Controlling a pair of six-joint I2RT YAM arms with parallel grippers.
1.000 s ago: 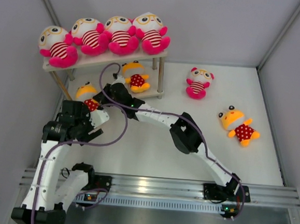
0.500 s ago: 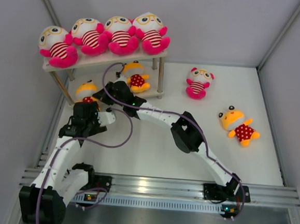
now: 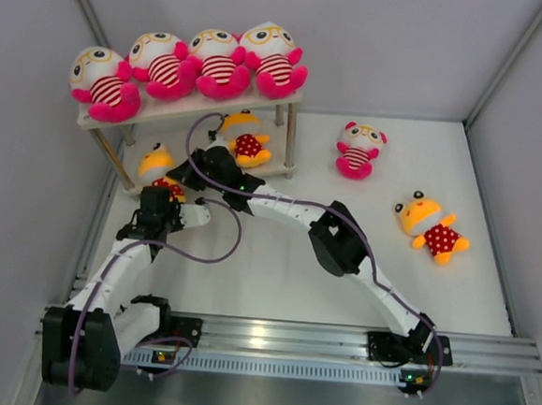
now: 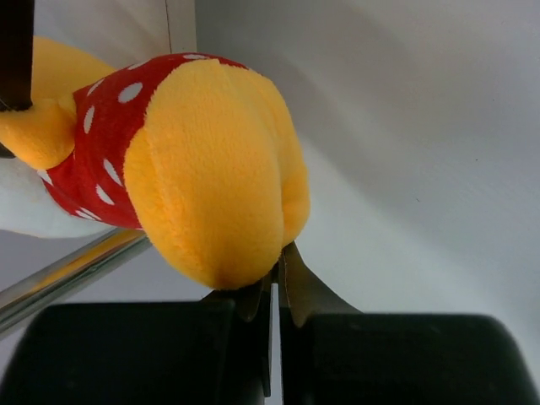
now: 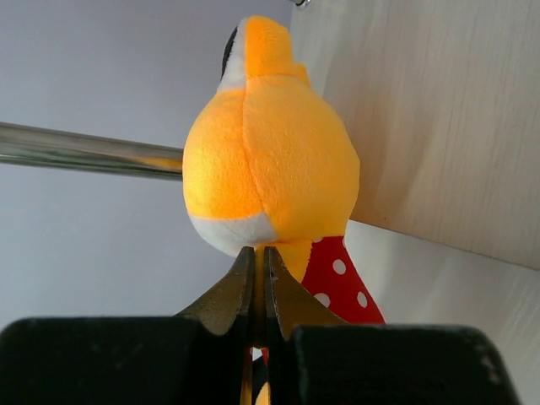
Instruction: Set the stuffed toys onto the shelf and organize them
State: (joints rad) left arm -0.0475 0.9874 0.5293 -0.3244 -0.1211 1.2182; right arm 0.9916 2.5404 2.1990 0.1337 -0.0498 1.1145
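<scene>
Jaws, left gripper (image 4: pixel 272 272): nearly closed, pinching orange plush (image 4: pixel 211 169) underside.
Jaws, right gripper (image 5: pixel 258 253): same, below its head.
Place: worktop's far-left corner.

Robotics laboratory test cell. A white tabletop (image 3: pixel 274 278) is enclosed by plain grey walls (image 3: pixel 377 42). Two white jointed arms, the left arm (image 3: pixel 116 265) and the right arm (image 3: pixel 285 207), are bolted to an aluminium rail (image 3: pixel 279 335) at its near edge.
</scene>
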